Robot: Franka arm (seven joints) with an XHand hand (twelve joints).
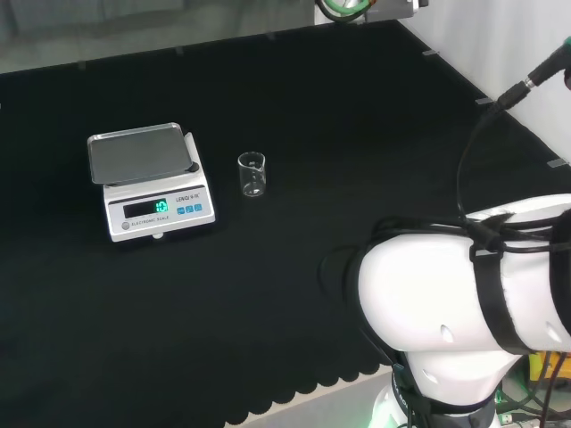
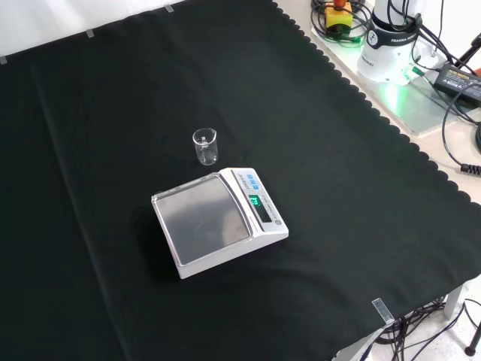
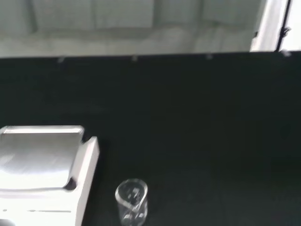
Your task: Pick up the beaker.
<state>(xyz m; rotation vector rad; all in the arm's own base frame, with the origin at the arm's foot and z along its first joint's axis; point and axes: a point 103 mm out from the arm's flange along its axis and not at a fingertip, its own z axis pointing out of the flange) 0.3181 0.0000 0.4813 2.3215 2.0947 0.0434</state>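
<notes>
While beaker [image 1: 252, 174] stands upright just beside scale [image 1: 152, 183], apparently empty: approach from side away from scale, wrap around wall. Robot hand state: not holding the beaker; open or closed, cannot tell.

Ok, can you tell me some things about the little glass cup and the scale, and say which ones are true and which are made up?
1. The beaker stands upright on the black cloth. True.
2. The beaker sits on top of the scale's metal pan. False: it stands on the cloth beside the scale, apart from it.
3. The scale's display is lit green. True.
4. The beaker is lying on its side. False: its open mouth points up.
5. In the head view the beaker is to the right of the scale. True.
6. Something rests on the scale's pan. False: the pan is bare.
</notes>
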